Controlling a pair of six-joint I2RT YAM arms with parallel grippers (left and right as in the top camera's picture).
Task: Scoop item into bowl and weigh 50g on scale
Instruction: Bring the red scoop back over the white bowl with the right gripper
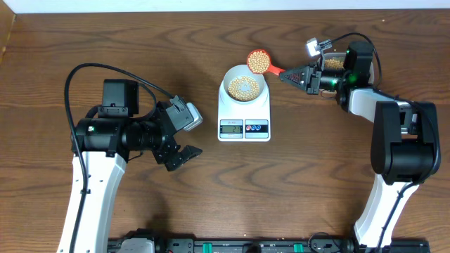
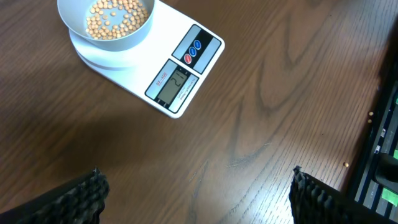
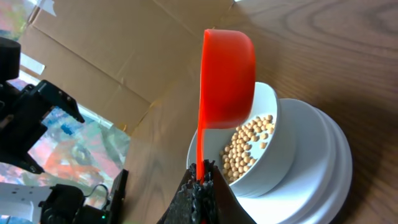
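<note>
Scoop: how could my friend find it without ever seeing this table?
Find the white scale in the middle, bowl on top. At the bowl's far right edge hangs the scoop, its handle in the right pincer. It alone is bright orange-red, full of beans.

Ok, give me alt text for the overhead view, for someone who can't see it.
The right hand holds a red scoop full of soybeans by its handle at the rim of a white bowl, partly filled with beans, sitting on a white kitchen scale. The left hand hangs open and empty over the wooden table to the scale's left.
</note>
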